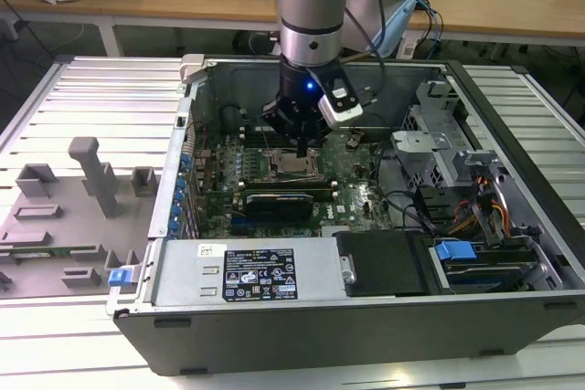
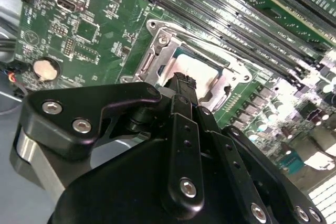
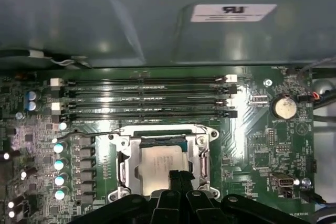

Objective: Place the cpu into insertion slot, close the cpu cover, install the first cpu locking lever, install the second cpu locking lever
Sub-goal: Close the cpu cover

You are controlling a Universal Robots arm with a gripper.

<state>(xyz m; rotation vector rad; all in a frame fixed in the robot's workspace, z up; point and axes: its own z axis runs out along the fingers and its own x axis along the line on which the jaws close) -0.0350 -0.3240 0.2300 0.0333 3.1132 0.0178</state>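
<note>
cpu (image 3: 157,163): seated in insertion slot (image 3: 160,140), cpu cover (image 3: 129,161) down over it. gripper (image 3: 179,176): pressed together, empty, tip at the cover's edge. Step judged cover-closing; calls for a steady downward press.

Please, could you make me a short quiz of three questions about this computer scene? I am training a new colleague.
1. True or false: the cpu lies on the grey tray outside the case.
2. The gripper is nearest to: A) the coin battery, B) the cpu, C) the blue latch.
3. Fill the gap: the silvery frame around the cpu's top is the cpu ____.
Key: 1 false, it sits in the insertion slot; 2 B; 3 cover, that is the cpu cover.
</note>
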